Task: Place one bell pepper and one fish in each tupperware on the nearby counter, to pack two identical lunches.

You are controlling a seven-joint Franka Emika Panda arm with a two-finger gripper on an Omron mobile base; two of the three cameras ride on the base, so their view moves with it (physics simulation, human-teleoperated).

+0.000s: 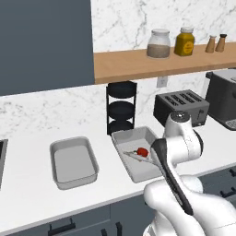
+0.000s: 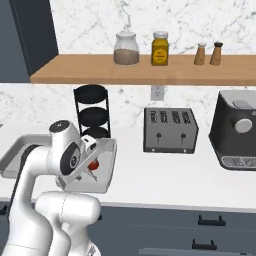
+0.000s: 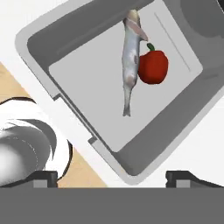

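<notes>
Two grey tupperwares stand side by side on the white counter (image 1: 27,193). The left tupperware (image 1: 73,162) holds nothing. In the right tupperware (image 1: 133,138) a red bell pepper (image 1: 143,151) lies against a silver fish (image 1: 136,156). From the hand view, the fish (image 3: 130,61) stretches across the floor of that tupperware (image 3: 87,87), with the bell pepper (image 3: 153,66) touching its side. My gripper (image 3: 113,177) hovers above the tupperware's near rim, open, its fingertips (image 3: 43,177) far apart with nothing between them. The arm hides part of this tupperware (image 2: 107,165) in the right base view.
Behind the tupperwares stand a black three-tier rack (image 1: 121,108), a dark toaster (image 1: 180,107) and a coffee machine (image 1: 224,99). A wooden wall shelf (image 1: 129,64) with jars and shakers runs above. A sink edge (image 1: 1,161) shows at the far left.
</notes>
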